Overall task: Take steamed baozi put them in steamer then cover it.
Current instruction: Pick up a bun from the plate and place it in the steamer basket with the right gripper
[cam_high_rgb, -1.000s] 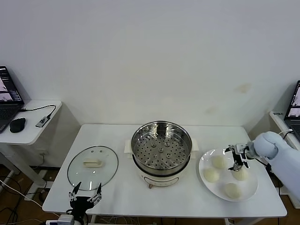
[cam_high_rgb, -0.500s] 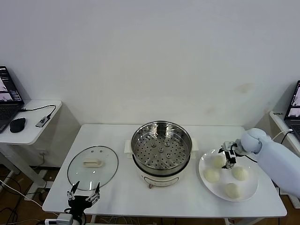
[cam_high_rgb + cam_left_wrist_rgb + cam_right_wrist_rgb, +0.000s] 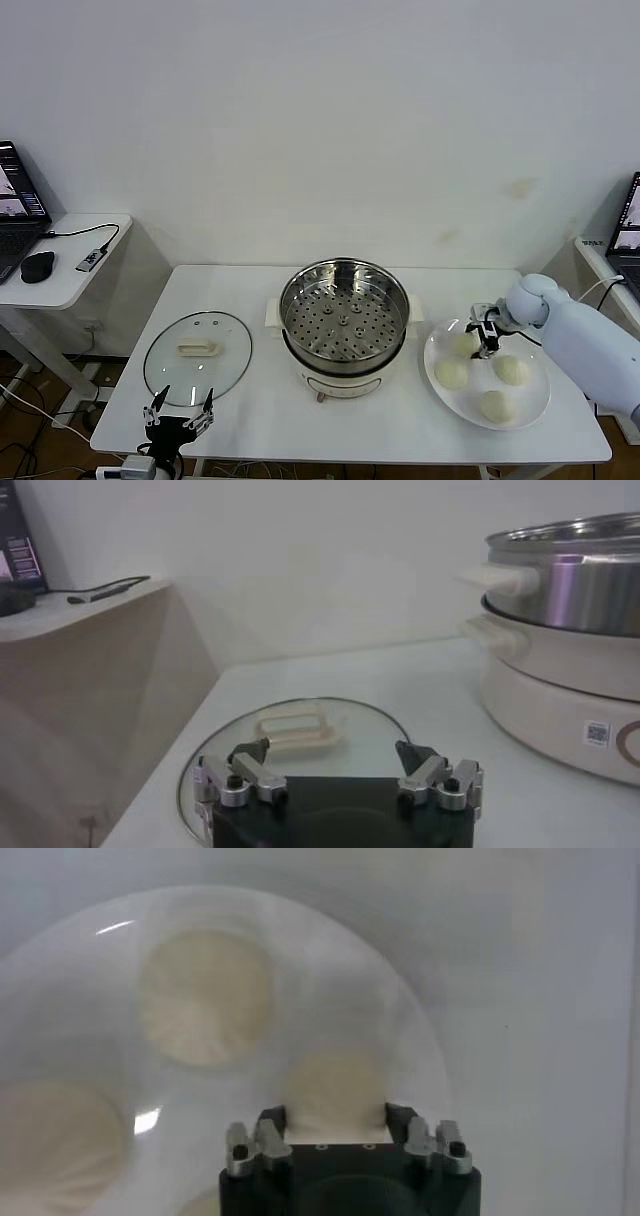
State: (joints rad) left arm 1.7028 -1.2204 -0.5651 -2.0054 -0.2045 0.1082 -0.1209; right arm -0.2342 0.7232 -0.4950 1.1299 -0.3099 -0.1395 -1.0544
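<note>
Four cream-white baozi lie on a white plate (image 3: pixel 533 398) at the table's right: one at the back left (image 3: pixel 463 345), one at the front left (image 3: pixel 451 375), one on the right (image 3: pixel 512 370), one in front (image 3: pixel 494 405). My right gripper (image 3: pixel 484 336) is open and low over the back-left baozi. In the right wrist view that baozi (image 3: pixel 335 1088) sits between the open fingers of the right gripper (image 3: pixel 335 1116). The steamer (image 3: pixel 344 322) stands uncovered at the table's middle with its perforated tray bare. The glass cover (image 3: pixel 197 357) lies flat at the left. My left gripper (image 3: pixel 180 420) is open at the front edge near the cover.
In the left wrist view the cover's handle (image 3: pixel 298 729) lies just beyond my left gripper (image 3: pixel 335 752), with the steamer (image 3: pixel 565 640) off to one side. A side table (image 3: pixel 70 262) with a laptop and a mouse stands at the far left.
My right gripper has moved left across the plate, from the right-hand baozi to the back-left one. The left arm has barely shifted.
</note>
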